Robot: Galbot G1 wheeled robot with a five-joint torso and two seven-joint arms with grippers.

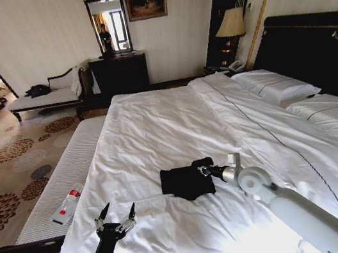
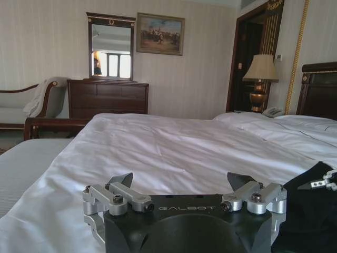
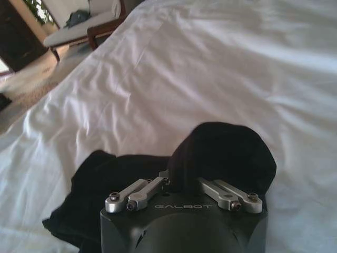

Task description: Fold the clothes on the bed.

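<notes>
My right end effector (image 1: 201, 172) reaches across the bed (image 1: 157, 135) from about four o'clock and sits at the right edge of the black clothes (image 1: 186, 181). In my right wrist view its fingers (image 3: 138, 193) are drawn in on a raised hump of the black fabric (image 3: 224, 153), so it is pinching the clothes. The rest of the garment lies bunched and flat on the white duvet (image 3: 210, 68) beside that lifted fold.

The clothes rest about midway between the foot of the bed and the pillows, roughly at the centre of my head view, a small dark heap against the white bedding. I cannot make out any lettering on them in this crumpled state.

My left end effector (image 1: 115, 217) stands at about seven o'clock from the clothes, well apart from them, above the duvet near the bed's near edge. Its two dark fingertips (image 1: 103, 212) are spread wide and hold nothing. In my left wrist view the same end effector (image 2: 182, 182) points along the bed, and the black clothes (image 2: 308, 200) show at its side.

A long white bench (image 1: 62, 183) runs along the bed at about nine o'clock, with a small white packet (image 1: 68, 204) lying on it. Two pillows (image 1: 276, 86) lie toward the dark headboard (image 1: 318, 49) at two o'clock.
</notes>
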